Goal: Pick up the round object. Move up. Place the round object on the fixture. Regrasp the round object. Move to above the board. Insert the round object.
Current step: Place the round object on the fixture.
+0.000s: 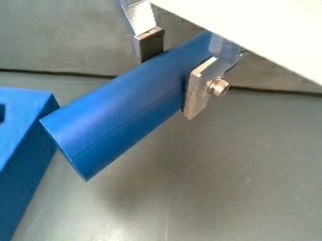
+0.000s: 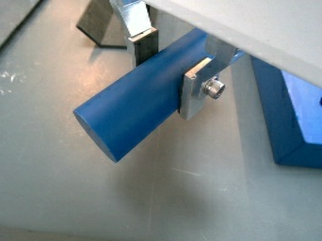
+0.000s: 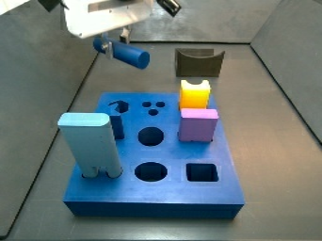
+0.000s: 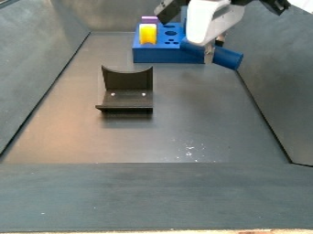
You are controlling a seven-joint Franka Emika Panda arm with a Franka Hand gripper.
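My gripper [image 1: 176, 64] is shut on the round object [image 1: 120, 118], a dark blue cylinder peg that lies crosswise between the silver fingers [image 1: 199, 89]. In both wrist views it hangs in the air above the grey floor; the round object [image 2: 132, 108] shows one flat end. In a side view the gripper [image 3: 111, 44] holds the round object [image 3: 131, 56] high, behind the far left of the board [image 3: 157, 184]. The fixture [image 3: 198, 63] stands behind the board, to the right of the peg. Seen from the opposite side, the round object [image 4: 226, 58] hangs beside the board [image 4: 171, 51], well off from the fixture [image 4: 124, 90].
On the board stand a pale blue rounded block [image 3: 88, 143], a yellow peg [image 3: 194, 94] and a pink block [image 3: 199, 124]. Open round and square holes [image 3: 151, 172] show in its top. Sloped grey walls [image 4: 37, 91] bound the floor on both sides.
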